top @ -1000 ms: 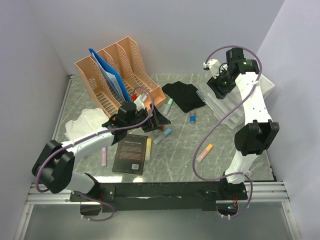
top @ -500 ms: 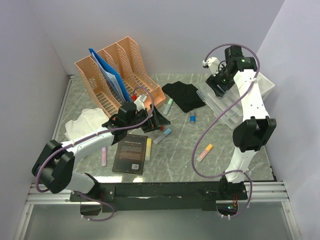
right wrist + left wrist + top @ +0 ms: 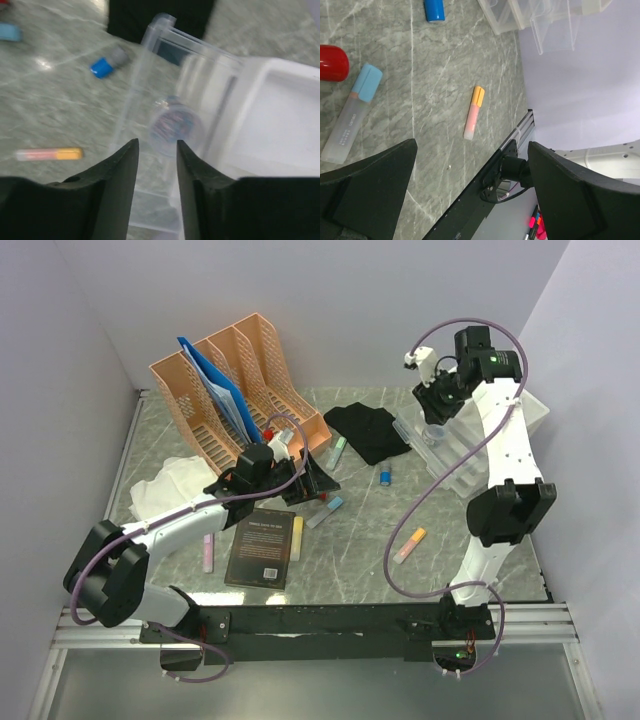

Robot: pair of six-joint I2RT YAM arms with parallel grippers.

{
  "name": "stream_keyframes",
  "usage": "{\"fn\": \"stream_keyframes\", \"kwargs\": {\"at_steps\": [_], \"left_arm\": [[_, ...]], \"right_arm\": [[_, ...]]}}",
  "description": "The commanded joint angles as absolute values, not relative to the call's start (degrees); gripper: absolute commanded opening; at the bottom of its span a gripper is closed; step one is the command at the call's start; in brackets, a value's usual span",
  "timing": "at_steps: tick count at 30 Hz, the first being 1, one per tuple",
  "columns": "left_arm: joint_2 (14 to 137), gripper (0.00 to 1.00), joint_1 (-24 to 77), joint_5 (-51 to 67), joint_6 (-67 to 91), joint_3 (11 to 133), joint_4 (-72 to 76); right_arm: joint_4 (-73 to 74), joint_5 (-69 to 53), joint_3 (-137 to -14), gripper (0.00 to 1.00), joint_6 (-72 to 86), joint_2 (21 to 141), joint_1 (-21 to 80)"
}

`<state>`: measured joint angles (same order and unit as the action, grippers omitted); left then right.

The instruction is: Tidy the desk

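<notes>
Higher now, the right pincer (image 3: 157, 145) hangs spread above the clear drawers (image 3: 452, 458); the left pincer (image 3: 470, 145) gapes beside one book (image 3: 262, 548).

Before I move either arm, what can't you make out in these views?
Right wrist view: motion blur; the round clear item at the clear organizer can't be identified.
Left wrist view: the red object is cut off by the left edge.
Top view: the dark book has cover text too small to read.

Marble desk (image 3: 370, 530) under file rack (image 3: 290, 390), book (image 3: 262, 548), black cloth (image 3: 368, 430), highlighters (image 3: 409, 545), clear organizer (image 3: 452, 462).
</notes>
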<state>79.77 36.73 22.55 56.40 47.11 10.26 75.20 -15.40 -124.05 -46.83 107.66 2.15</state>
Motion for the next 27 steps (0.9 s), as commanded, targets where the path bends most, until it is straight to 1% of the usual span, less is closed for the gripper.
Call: {"fn": "stream_keyframes", "kwargs": {"at_steps": [1, 2, 3, 4, 6, 8, 9, 10, 11, 13, 14, 16, 17, 21, 22, 23, 24, 27], "left_arm": [[77.52, 0.99, 36.65, 20.83, 54.32, 49.83, 9.14], [77.08, 1.00, 36.65, 20.40, 54.06, 49.66, 8.88], [76.91, 0.99, 36.56, 20.13, 53.97, 49.66, 8.79], [76.56, 0.99, 36.48, 19.95, 53.96, 49.57, 8.62], [75.85, 0.99, 36.21, 19.25, 53.88, 49.22, 8.61], [75.32, 0.99, 36.12, 18.72, 53.79, 49.04, 8.53], [75.15, 0.99, 36.12, 18.55, 53.79, 49.04, 8.53], [74.97, 0.99, 36.12, 18.46, 53.88, 48.87, 8.79], [74.80, 0.99, 36.12, 18.46, 53.96, 48.52, 8.88], [74.71, 0.99, 36.12, 18.37, 54.31, 48.25, 9.31], [74.62, 1.00, 36.12, 18.37, 54.40, 47.99, 9.58], [74.62, 0.99, 36.04, 18.28, 54.40, 47.90, 9.49], [74.45, 1.00, 36.04, 18.28, 54.40, 47.90, 9.41], [74.18, 1.00, 36.04, 17.93, 54.40, 47.64, 9.40], [74.27, 0.99, 36.04, 18.02, 54.40, 47.72, 9.40], [74.27, 0.99, 36.04, 18.02, 54.40, 47.64, 9.49], [74.27, 0.99, 36.04, 18.10, 54.40, 47.64, 9.41], [74.27, 0.99, 35.95, 17.93, 54.32, 47.81, 9.32]], "right_arm": [[80.61, -28.82, -117.64, 0.33, -48.35, 101.87, 3.43], [79.81, -29.61, -115.60, 0.26, -47.64, 101.00, 4.21], [78.85, -30.14, -113.40, 0.13, -46.85, 99.86, 4.65], [77.10, -30.76, -109.64, 0.10, -45.11, 99.50, 4.92], [75.59, -30.76, -106.62, 0.04, -43.60, 99.49, 5.62], [73.22, -29.45, -104.07, 0.03, -40.18, 100.02, 5.80], [71.91, -28.49, -103.28, 0.00, -38.69, 100.11, 5.80], [67.81, -26.56, -101.27, 0.00, -34.84, 99.85, 5.80], [65.07, -21.84, -99.95, 0.00, -32.63, 99.23, 5.97], [59.10, -16.99, -97.14, 0.00, -28.23, 98.70, 6.41], [57.32, -12.09, -96.42, 0.00, -26.73, 98.70, 6.50], [52.22, -7.06, -94.84, 0.02, -22.87, 98.61, 6.77], [50.73, -1.98, -94.49, 0.04, -21.89, 98.70, 6.85], [44.83, 6.22, -93.60, 0.15, -18.73, 98.70, 6.86], [43.52, 7.02, -93.69, 0.16, -18.81, 98.70, 6.86], [43.16, 7.81, -93.87, 0.20, -18.72, 99.14, 6.94], [42.89, 8.43, -94.13, 0.27, -18.81, 99.23, 6.77], [44.02, 7.48, -95.97, 0.34, -19.42, 100.10, 6.85]]}}
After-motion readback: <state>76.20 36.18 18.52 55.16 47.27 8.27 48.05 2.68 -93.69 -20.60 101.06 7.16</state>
